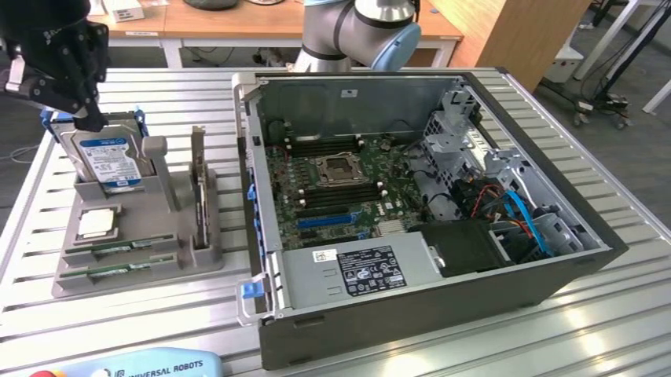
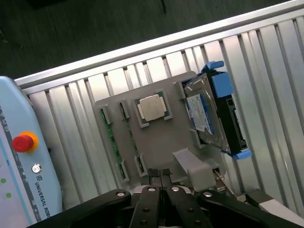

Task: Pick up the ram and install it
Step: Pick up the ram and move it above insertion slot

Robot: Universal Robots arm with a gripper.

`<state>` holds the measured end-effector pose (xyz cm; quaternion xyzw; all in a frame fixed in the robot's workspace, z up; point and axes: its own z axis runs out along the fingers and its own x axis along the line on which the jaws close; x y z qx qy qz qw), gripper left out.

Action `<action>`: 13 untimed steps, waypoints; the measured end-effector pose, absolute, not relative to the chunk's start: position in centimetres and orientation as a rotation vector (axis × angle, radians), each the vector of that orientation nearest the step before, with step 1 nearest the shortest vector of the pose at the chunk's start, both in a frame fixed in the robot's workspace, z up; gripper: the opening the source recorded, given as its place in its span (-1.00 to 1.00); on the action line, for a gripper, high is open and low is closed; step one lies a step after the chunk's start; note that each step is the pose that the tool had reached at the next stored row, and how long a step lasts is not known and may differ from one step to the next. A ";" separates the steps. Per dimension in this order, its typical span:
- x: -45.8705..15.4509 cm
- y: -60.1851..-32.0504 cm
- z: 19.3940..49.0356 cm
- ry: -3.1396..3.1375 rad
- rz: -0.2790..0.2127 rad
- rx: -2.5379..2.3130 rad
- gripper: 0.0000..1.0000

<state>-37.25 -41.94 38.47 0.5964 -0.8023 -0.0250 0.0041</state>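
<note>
Two slim green ram sticks (image 1: 118, 250) lie side by side in the front slots of a grey holder tray (image 1: 147, 271) on the exterior view's left. In the wrist view one ram stick (image 2: 110, 137) shows as a green strip along the tray (image 2: 161, 137) edge. My black gripper (image 1: 90, 119) hangs in the air over the tray's far end, above the hard drive, well apart from the ram. Its fingers (image 2: 153, 175) are shut together with nothing between them.
The tray also holds a blue-labelled hard drive (image 1: 105, 161), a silver processor chip (image 1: 97, 222) and an upright card (image 1: 197, 184). An open computer case (image 1: 314, 322) with its motherboard (image 1: 335, 192) lies on the exterior view's right. A teach pendant (image 1: 147, 365) rests at the slatted table's front edge.
</note>
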 end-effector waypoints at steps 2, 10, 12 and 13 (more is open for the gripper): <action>-37.2 -41.9 38.5 -2.478 -0.078 1.914 -0.80; -37.2 -41.9 38.4 -2.330 -0.077 2.087 -0.80; -37.2 -41.9 38.4 -2.299 -0.077 2.119 -0.80; -37.2 -41.9 38.4 -2.296 -0.077 2.122 -0.80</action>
